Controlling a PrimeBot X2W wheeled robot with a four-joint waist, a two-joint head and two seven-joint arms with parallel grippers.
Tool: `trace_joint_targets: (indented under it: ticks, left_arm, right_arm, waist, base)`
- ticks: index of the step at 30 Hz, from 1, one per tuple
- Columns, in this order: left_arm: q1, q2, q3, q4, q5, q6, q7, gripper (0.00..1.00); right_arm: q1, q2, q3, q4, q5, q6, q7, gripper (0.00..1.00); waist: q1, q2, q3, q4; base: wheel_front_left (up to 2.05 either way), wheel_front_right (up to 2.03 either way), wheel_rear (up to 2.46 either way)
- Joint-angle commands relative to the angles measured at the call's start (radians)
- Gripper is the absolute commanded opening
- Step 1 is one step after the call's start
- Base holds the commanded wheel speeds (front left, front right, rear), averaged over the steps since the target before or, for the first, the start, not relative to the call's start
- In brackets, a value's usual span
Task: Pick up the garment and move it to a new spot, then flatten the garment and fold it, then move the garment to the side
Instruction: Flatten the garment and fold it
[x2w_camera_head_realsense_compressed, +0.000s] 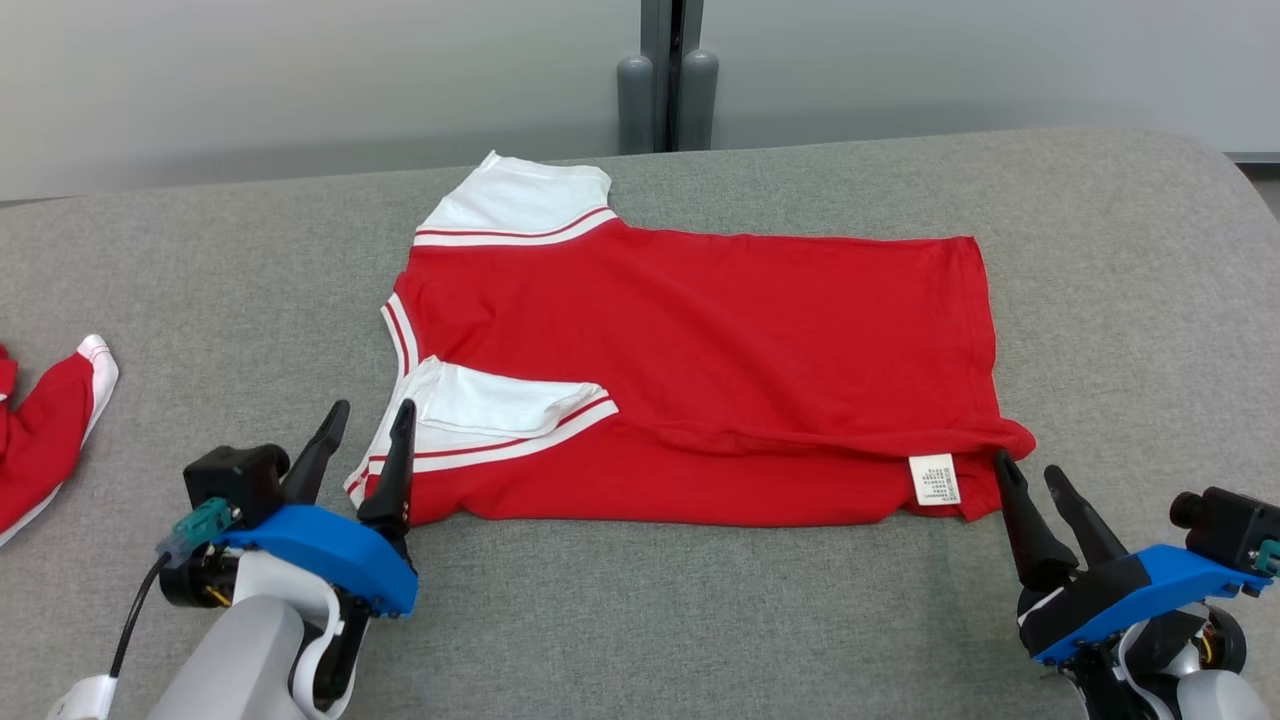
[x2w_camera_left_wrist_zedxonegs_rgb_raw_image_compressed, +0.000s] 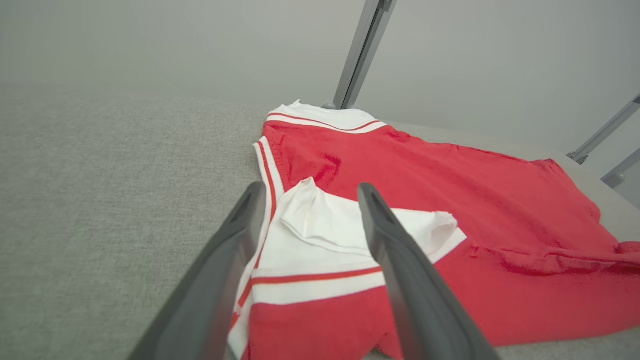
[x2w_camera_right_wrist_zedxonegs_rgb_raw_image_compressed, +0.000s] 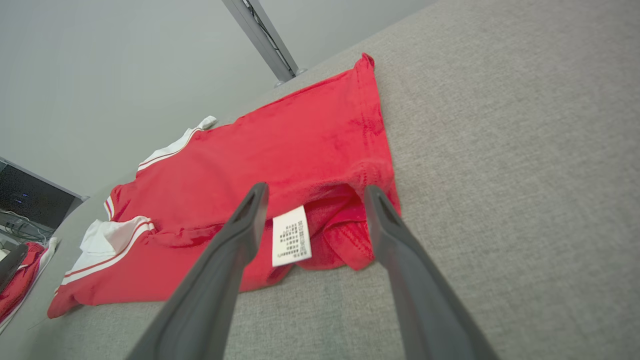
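Note:
A red T-shirt (x2w_camera_head_realsense_compressed: 700, 370) with white sleeves lies spread on the grey surface, its near long edge folded over, neck to the left and hem to the right. A white care label (x2w_camera_head_realsense_compressed: 934, 479) shows at its near right corner. My left gripper (x2w_camera_head_realsense_compressed: 371, 415) is open at the shirt's near left corner, its fingers astride the folded-in white sleeve (x2w_camera_left_wrist_zedxonegs_rgb_raw_image_compressed: 325, 235). My right gripper (x2w_camera_head_realsense_compressed: 1030, 472) is open just off the near right corner. Neither holds cloth.
A second red and white garment (x2w_camera_head_realsense_compressed: 45, 430) lies at the left edge of the grey padded table (x2w_camera_head_realsense_compressed: 1120, 300). Grey posts (x2w_camera_head_realsense_compressed: 668, 95) stand behind the far edge. A dark monitor (x2w_camera_right_wrist_zedxonegs_rgb_raw_image_compressed: 30, 192) sits beyond the table in the right wrist view.

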Motion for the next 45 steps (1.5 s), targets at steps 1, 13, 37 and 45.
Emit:
trace_joint_targets:
  ticks: [1, 13, 37, 45]
  left_arm:
    - [0.02, 0.013, 0.002, 0.004, 0.006, 0.0, -0.003, 1.0]
    - [0.059, 0.025, -0.028, 0.037, 0.0, 0.012, 0.054, 1.0]
    - [0.032, -0.024, -0.035, 0.121, -0.055, -0.008, 0.002, 0.0]
    - [0.19, -0.008, -0.017, -0.001, -0.076, 0.022, -0.021, 0.0]
  right_arm:
    - [0.011, -0.002, -0.004, 0.001, -0.017, 0.001, 0.009, 1.0]
    - [-0.06, -0.034, 0.022, 0.132, -0.143, 0.001, 0.024, 1.0]
    - [-0.152, -0.07, 0.123, 0.375, -0.17, 0.001, -0.16, 0.0]
    - [0.028, -0.1, 0.15, 0.222, -0.107, 0.001, -0.171, 0.0]
  waist:
    - [0.0001, 0.0, -0.001, 0.002]
    - [0.0001, 0.0, 0.028, 0.012]
    - [0.0001, 0.0, -0.008, 0.037]
    - [0.0001, 0.0, -0.108, 0.076]
  base:
    - [0.0, 0.0, 0.0]
    - [0.0, 0.0, 0.0]
    - [0.0, 0.0, 0.0]
    - [0.0, 0.0, 0.0]
